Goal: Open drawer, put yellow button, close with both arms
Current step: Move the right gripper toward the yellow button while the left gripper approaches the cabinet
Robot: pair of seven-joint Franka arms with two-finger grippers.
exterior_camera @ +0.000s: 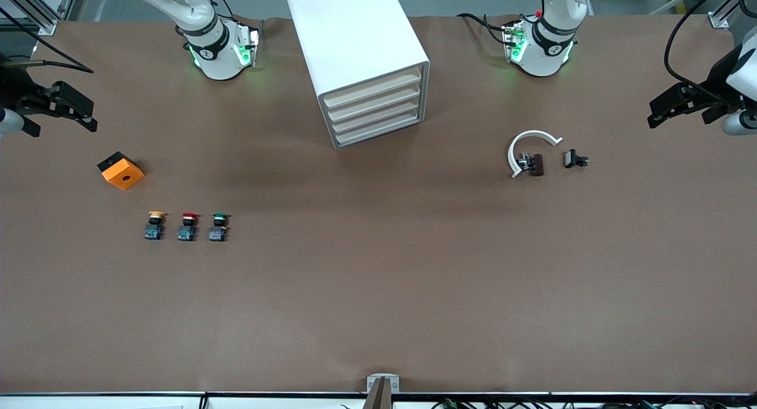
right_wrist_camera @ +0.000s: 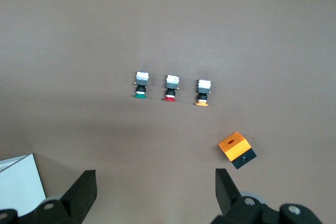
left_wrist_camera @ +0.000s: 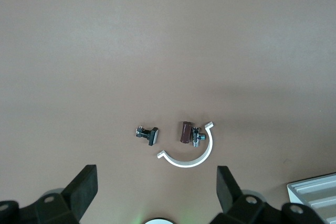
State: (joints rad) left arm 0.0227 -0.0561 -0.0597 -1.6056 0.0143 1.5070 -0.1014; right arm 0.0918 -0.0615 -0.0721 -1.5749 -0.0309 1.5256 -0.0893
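Both hands, left hand (exterior_camera: 656, 114) and right hand (exterior_camera: 89, 116), hover open at the desk's ends; the drawer (exterior_camera: 374, 90) is shut, and the red button (exterior_camera: 187, 226) beside the yellow button (exterior_camera: 154, 226) invites a mistaken grab.

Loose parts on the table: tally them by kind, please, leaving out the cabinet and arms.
Push-buttons: 3: yellow button, red button, green button
Orange block: 1
White curved clip: 1
Small dark fittings: 2: brown fitting, black fitting
Total: 7
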